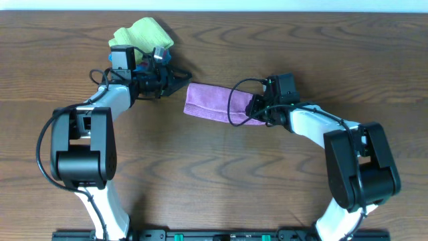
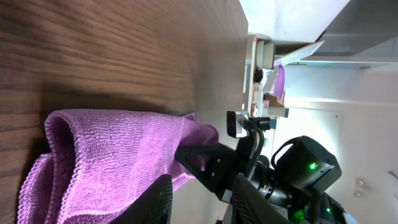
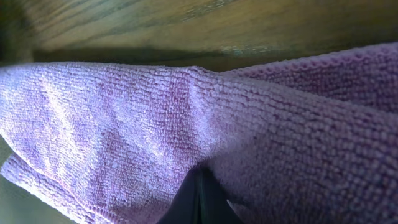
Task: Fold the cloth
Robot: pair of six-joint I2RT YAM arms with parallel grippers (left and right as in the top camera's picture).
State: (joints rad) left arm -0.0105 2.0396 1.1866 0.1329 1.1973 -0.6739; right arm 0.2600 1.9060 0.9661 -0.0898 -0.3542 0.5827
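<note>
Overhead, the lilac cloth lies near the middle of the dark wooden table. It is doubled over into a narrow band that runs left to right and tilts slightly down toward the right.

The right gripper sits on the band's right end with its jaws closed tight. Its own wrist camera shows the dark fingertips meeting, with terry pile bunched around them and the fabric pinched. A black cable from the right arm loops over the right half of the band.

The left gripper points at the band's upper-left corner, just beside it, with its jaws partly parted and holding nothing. From the left wrist camera the two fingers stand apart. The cloth's rounded fold and stitched hem lie on the table ahead of them, and the right gripper is visible at the far end. The left fingertips do not touch the lilac fabric.

A lime-green cloth lies crumpled near the table's far edge behind the left arm, well apart from the lilac one.
</note>
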